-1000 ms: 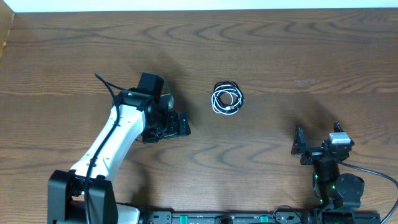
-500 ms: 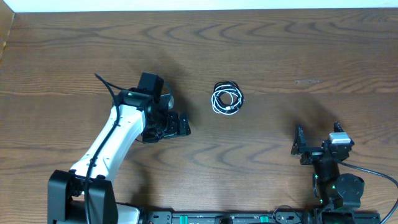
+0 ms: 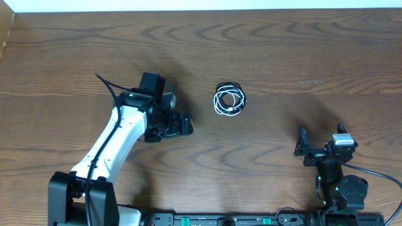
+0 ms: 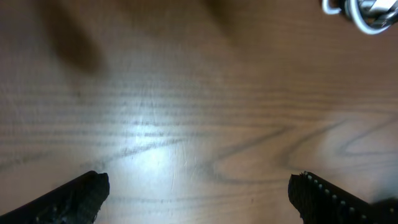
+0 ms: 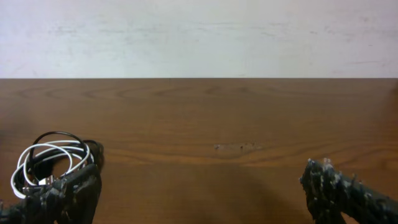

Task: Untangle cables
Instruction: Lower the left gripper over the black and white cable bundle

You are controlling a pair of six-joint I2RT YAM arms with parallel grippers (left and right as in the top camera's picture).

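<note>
While the cables (image 3: 230,99) lie in one tight coil on the table (image 3: 282,50), well apart from both arms, each claw stands open and empty: the left gripper (image 3: 186,123) to the coil's left, the right gripper (image 3: 300,149) near the front edge. A pinch into the coil's middle would probably catch several strands and drag the knot tighter. Overhead shows the gaps to both claws. The right wrist view shows white loops over black, though the crossings seem unclear. The left wrist view catches only a sliver in its top corner.
</note>
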